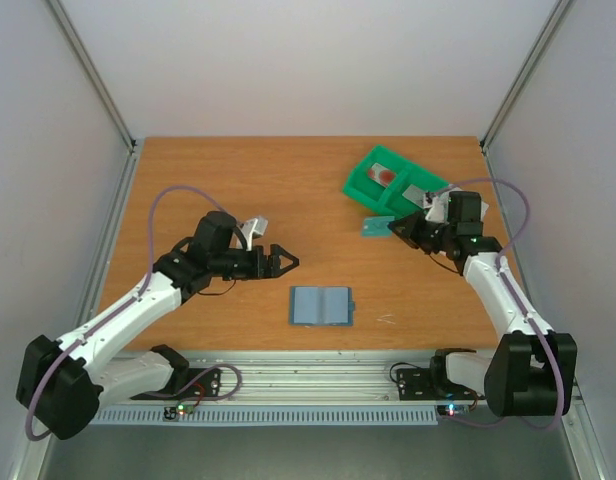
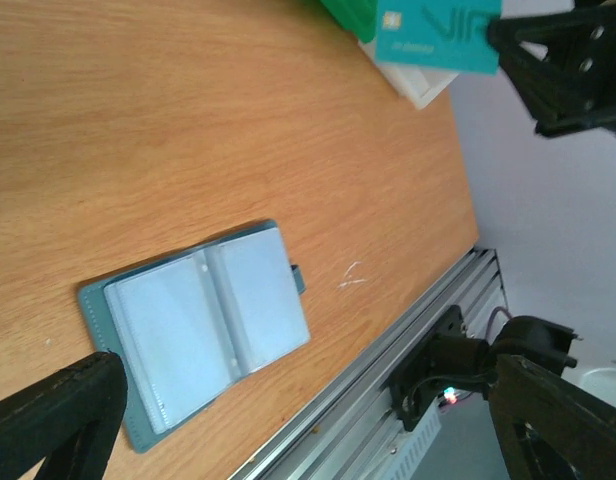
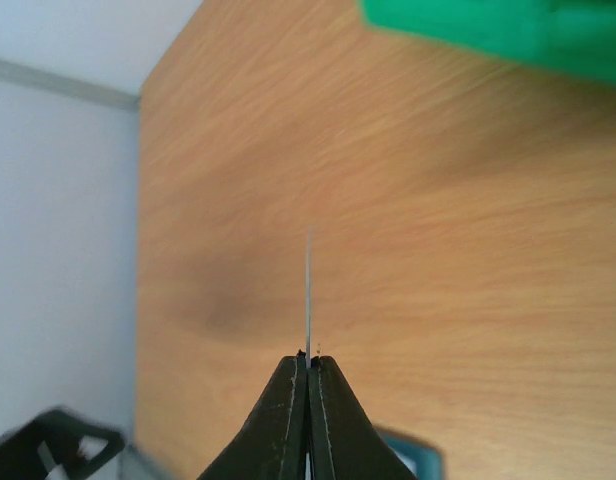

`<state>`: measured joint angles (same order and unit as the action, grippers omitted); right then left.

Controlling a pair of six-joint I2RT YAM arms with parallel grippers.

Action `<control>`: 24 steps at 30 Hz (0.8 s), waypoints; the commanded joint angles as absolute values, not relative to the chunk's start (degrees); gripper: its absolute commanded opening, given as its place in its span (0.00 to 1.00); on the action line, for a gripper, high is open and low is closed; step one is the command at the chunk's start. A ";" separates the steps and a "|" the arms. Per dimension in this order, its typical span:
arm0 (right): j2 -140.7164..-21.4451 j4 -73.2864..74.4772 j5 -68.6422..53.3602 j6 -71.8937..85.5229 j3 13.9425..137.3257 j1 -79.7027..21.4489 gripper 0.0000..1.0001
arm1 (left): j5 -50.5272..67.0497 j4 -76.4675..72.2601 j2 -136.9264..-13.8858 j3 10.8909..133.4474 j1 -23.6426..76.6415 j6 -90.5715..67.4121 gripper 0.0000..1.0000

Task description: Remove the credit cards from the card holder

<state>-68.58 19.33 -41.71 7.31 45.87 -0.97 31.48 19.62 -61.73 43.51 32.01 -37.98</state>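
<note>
So the holder (image 1: 322, 306) is lying open and flat on the table (image 1: 188, 180), near the front edge and about midway between the two arms. In the left wrist view its clear sleeves look pale and I honestly can't tell if anything's left in them. The right gripper (image 1: 398, 227) has its jaws pinched together on a teal card (image 1: 376, 227), held by one short end above the table just in front of the green bin (image 1: 360, 182), and its own camera sees the card edge-on as a thin line. What looks like a red card (image 1: 385, 176) sits inside that bin. The left gripper (image 1: 285, 262) hangs with jaws wide apart and nothing in them, just left of the holder and a bit behind it. My guess on handling: the cards are light, stiff and slick, so a firm pinch on an exposed end should do it, flat across the faces so the card can't pivot. The holder looks soft and floppy and would probably slide or lift along with a card, so I'd pin one panel down while pulling.
</note>
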 commanded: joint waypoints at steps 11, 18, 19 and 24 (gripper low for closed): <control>-72.03 20.65 -23.24 2.25 53.57 12.95 0.01 | 33.69 23.14 -64.53 46.29 32.25 -31.12 0.99; -75.74 19.68 -15.53 -1.60 57.41 16.85 0.01 | 36.28 22.78 -65.98 46.51 32.23 -31.56 0.99; -76.14 19.80 -14.44 -2.25 57.97 17.25 0.01 | 36.25 22.78 -66.00 46.52 32.25 -31.55 0.99; -79.71 22.95 -8.51 -6.55 62.54 17.81 0.01 | 35.98 22.35 -66.30 46.49 32.25 -31.97 0.99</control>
<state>-77.49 21.56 -15.16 -1.65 58.41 17.23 34.79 23.44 -65.76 44.69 32.01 -32.67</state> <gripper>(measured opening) 0.016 0.994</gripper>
